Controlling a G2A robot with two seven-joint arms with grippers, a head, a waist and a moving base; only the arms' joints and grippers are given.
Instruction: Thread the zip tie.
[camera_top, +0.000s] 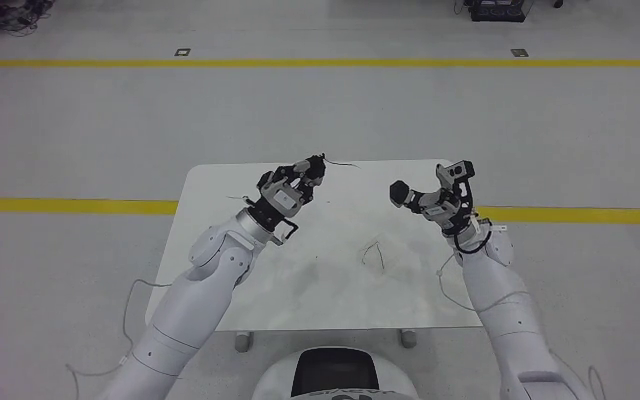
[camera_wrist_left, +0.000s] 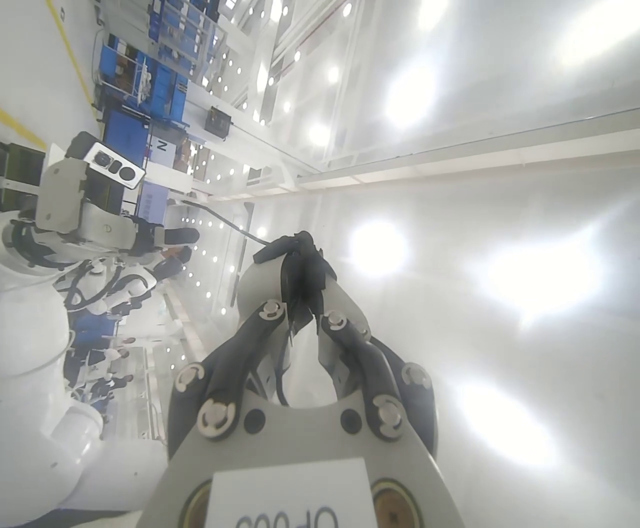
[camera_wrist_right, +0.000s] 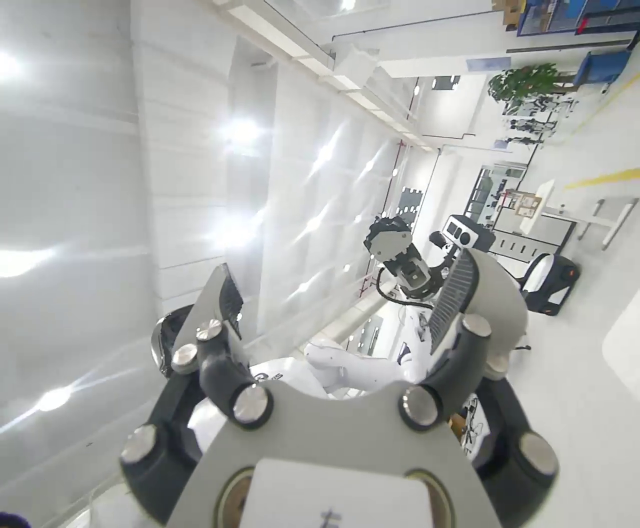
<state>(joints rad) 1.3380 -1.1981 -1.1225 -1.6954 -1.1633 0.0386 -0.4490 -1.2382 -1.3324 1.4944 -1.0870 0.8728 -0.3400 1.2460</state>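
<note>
A thin black zip tie (camera_wrist_left: 227, 221) sticks out sideways from my left gripper (camera_wrist_left: 299, 250), which is shut on its thicker end. In the top view the left gripper (camera_top: 312, 172) is raised over the far part of the white table (camera_top: 300, 290), and the zip tie's tail (camera_top: 340, 162) points toward the other arm. My right gripper (camera_wrist_right: 340, 295) is open with nothing between its ribbed pads (camera_wrist_right: 452, 292). It hangs above the table's far right part (camera_top: 412, 186), facing the left gripper across a gap.
A loose thin tie (camera_top: 375, 252) lies bent on the table between the two arms, nearer the front. Another small dark strand (camera_top: 240, 198) lies by the left arm near the table's left edge. Yellow floor lines run behind the table.
</note>
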